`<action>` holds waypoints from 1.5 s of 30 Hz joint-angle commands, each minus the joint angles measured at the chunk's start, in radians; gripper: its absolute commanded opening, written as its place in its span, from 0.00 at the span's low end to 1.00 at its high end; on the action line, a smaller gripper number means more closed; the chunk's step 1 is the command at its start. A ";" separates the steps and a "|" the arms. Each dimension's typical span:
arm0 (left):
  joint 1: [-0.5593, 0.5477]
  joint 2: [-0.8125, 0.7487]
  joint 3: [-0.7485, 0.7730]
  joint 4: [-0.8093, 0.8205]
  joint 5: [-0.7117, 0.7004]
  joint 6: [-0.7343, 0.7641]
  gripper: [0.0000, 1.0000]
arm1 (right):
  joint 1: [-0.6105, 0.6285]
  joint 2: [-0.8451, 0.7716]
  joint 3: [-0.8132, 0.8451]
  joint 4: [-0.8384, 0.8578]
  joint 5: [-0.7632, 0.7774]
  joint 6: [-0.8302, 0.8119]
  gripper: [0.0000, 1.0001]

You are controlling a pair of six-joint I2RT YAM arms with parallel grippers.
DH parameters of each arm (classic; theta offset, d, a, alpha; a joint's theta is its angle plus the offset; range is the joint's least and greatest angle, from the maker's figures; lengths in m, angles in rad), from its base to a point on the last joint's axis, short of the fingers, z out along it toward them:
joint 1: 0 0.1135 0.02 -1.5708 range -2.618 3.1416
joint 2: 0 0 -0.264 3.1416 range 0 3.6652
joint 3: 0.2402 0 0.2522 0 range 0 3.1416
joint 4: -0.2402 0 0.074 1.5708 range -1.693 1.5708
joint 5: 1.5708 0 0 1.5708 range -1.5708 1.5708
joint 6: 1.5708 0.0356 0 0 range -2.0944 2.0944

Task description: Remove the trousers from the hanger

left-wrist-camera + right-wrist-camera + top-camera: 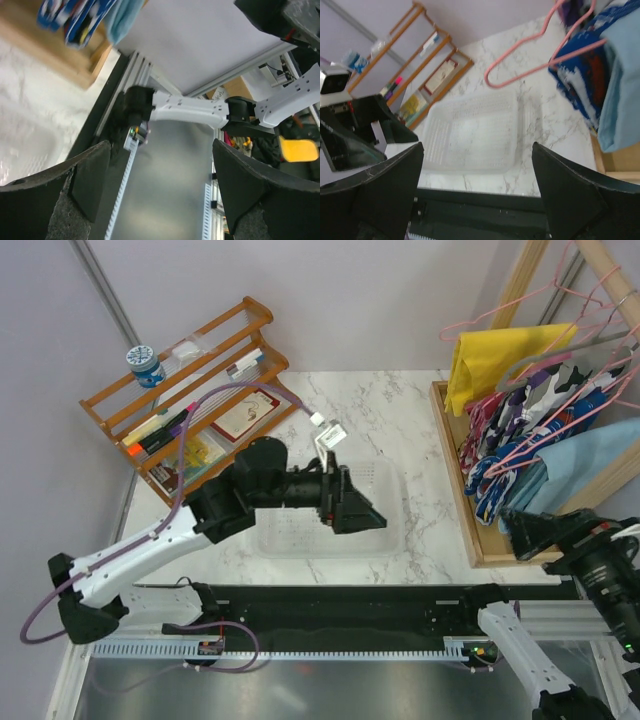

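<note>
Lilac wall (380, 300) backs the marble table (400, 420); left fingers (75, 185) and right fingers (380, 190) gape, holding nothing.

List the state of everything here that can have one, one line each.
trousers: draped on the hanger, not yet removed
hanger: hung on the wooden rack, loaded
left gripper: open, empty, over the clear plastic tray
right gripper: open, empty, beside the rack
clear plastic tray: empty, flat on the table
yellow cloth: hanging on the rack
patterned clothes: hanging on the rack
</note>
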 commanded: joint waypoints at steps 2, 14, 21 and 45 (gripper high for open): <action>-0.172 0.180 0.309 0.078 -0.174 0.296 0.89 | 0.036 0.133 0.178 -0.109 0.281 0.108 0.94; -0.251 0.515 0.604 0.199 -0.196 0.465 0.91 | 0.096 0.216 0.086 0.038 0.516 0.096 0.80; -0.251 0.662 0.780 0.201 -0.162 0.474 0.89 | 0.097 0.236 -0.031 0.198 0.597 0.071 0.62; -0.251 0.822 0.933 0.198 -0.281 0.451 0.75 | 0.102 0.298 -0.055 0.353 0.741 0.050 0.57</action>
